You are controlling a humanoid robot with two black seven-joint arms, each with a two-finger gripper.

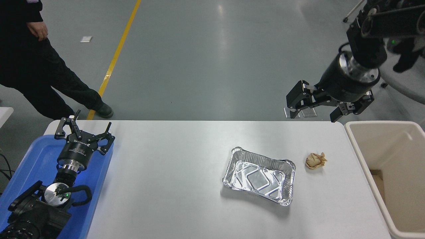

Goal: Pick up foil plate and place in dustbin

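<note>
The foil plate (259,175) lies flat on the white bench (166,179), right of centre and slightly skewed, its embossed base facing up and nothing touching it. Just to its right, apart from it, sits a small crumpled tan paper ball (315,160). The dustbin (362,156) stands off the bench's right edge, its cream rim close beside the bench top and its open mouth facing up. The right claw (315,111) hangs in the air over the bench's far right corner, well apart from the foil plate and a little to the left of the dustbin's far end; its fingers are spread wide and hold nothing. The left claw (83,131) is parked at the near left over a blue tray (33,159), its fingers splayed apart and empty. At the far left, beyond the bench, a person (36,63) in dark clothing stands on the grey floor beside a yellow floor line (116,56).
</note>
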